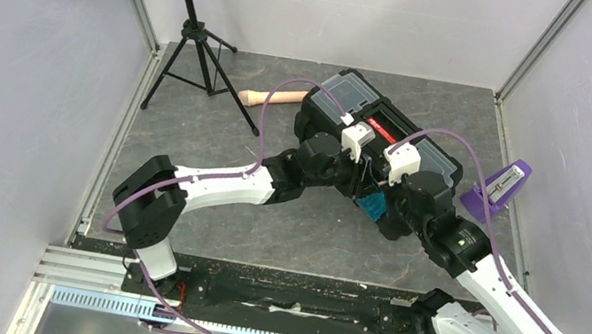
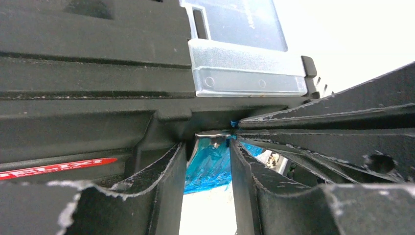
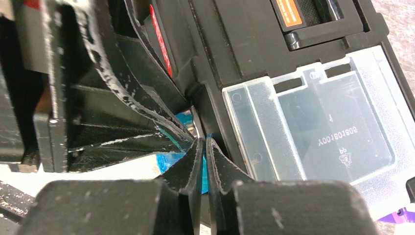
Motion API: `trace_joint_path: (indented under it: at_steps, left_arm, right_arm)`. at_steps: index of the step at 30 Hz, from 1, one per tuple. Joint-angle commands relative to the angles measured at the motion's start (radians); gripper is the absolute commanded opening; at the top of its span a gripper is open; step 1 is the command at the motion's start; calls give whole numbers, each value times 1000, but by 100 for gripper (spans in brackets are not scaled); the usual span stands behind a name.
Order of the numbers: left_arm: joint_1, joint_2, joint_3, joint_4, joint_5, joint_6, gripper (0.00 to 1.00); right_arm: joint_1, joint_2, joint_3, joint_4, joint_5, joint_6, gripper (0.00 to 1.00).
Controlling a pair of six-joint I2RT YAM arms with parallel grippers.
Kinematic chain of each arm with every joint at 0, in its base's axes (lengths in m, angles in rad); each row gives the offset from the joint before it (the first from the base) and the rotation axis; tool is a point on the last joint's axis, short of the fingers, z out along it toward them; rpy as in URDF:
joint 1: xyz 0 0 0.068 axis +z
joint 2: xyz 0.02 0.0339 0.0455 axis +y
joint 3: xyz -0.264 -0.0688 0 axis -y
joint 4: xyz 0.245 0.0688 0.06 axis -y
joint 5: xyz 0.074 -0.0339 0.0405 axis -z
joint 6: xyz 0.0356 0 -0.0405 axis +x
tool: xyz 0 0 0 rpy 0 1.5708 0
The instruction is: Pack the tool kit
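The black toolbox (image 1: 347,108) lies closed at the table's far middle, with clear lid compartments (image 3: 318,132) and a red label (image 2: 58,167). Both grippers meet at its near side, at one blue latch (image 1: 373,206). My left gripper (image 1: 365,180) has its fingers on either side of the latch (image 2: 210,166), which fills the gap between them. My right gripper (image 3: 204,142) is nearly closed, with a thin blue edge of the latch (image 3: 169,159) pinched between its tips. It also shows in the left wrist view (image 2: 234,134). No pliers or screwdrivers are in view.
A beige cylindrical handle (image 1: 263,96) lies left of the toolbox. A purple stapler-like object (image 1: 500,186) sits right of it, by the side wall. A black tripod stand (image 1: 194,52) stands at the far left. Metal frame rails border the table.
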Motion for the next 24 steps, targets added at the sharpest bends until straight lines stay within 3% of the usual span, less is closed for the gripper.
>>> trace_joint_path:
  at_steps: [1,19,24]
  left_arm:
    - [2,51,79,-33,-22,-25,44]
    - [3,77,-18,-68,-22,-91,42]
    - [2,24,-91,-14,-34,-87,53]
  right_arm:
    - [-4,-3,3,0,36,-10,9]
    - [-4,-31,-59,0,-14,15,14]
    - [-4,-22,-11,-43,-50,2,22]
